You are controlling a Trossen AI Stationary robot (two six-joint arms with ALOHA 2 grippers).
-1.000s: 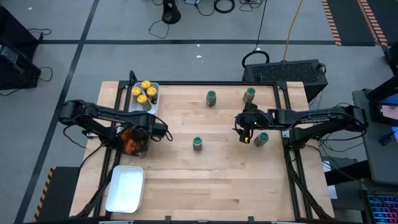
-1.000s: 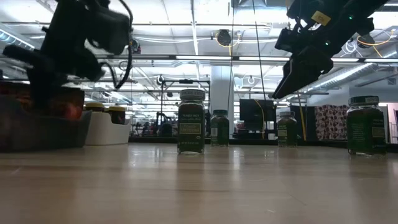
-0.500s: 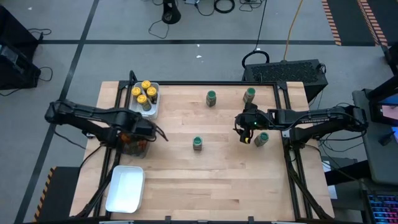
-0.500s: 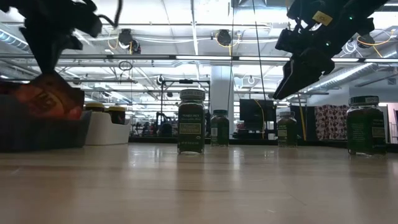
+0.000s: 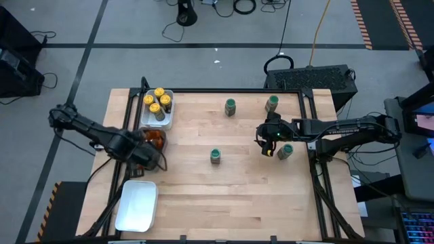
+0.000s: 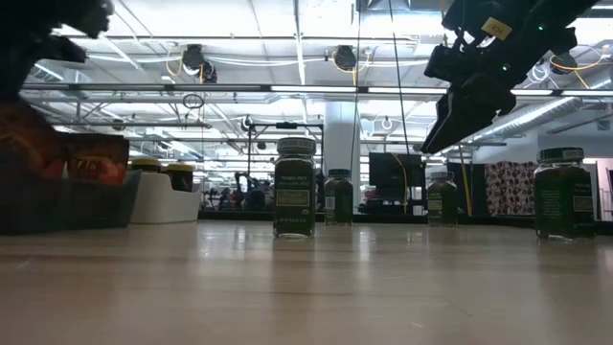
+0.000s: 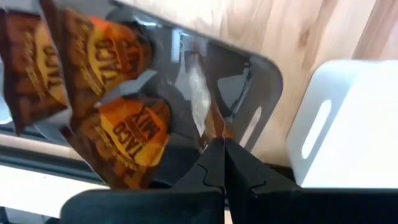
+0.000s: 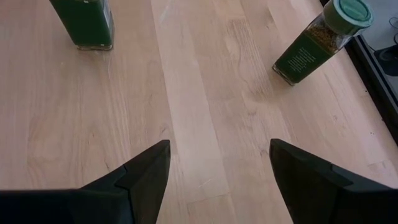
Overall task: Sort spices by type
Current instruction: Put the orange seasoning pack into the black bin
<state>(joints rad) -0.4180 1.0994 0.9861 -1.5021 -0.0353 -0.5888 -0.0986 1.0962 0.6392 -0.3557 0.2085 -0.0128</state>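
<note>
Spices are mostly split by type already: four yellow-lidded jars (image 5: pixel 156 102) sit packed in the white tray (image 5: pixel 169 118) at the table's far-left corner, grouped there because that tray is evidently the yellow bin. The orange-brown taco-mix packets (image 7: pixel 118 130) lie overlapping in the dark grey tray (image 7: pixel 264 81) along the left edge, just nearer than the yellow tray; at least three show in the left wrist view, loose and tilted against each other, which reads as dropped in rather than stacked. A second white tray (image 5: pixel 137 205) at the near-left corner holds nothing that I can see, so my guess is it's reserved for the green lids. Four green-lidded jars are unsorted, upright and well apart on the bare wood: one near the far edge at middle (image 5: pixel 230 106), one near the far-right corner (image 5: pixel 272 103), one mid-table (image 5: pixel 215 156), one toward the right edge (image 5: pixel 285 151). Left gripper (image 7: pixel 222 163) is over the grey tray's near end with its jaws pressed together and a taco-mix packet between them (packet drop not done yet). Right gripper (image 8: pixel 217 163) hangs above the wood right of centre, jaws apart and empty, with the right-edge jar just beside it; probably staged for that pick. Main risk I'd flag: tall narrow jars tip if clipped off-centre.
</note>
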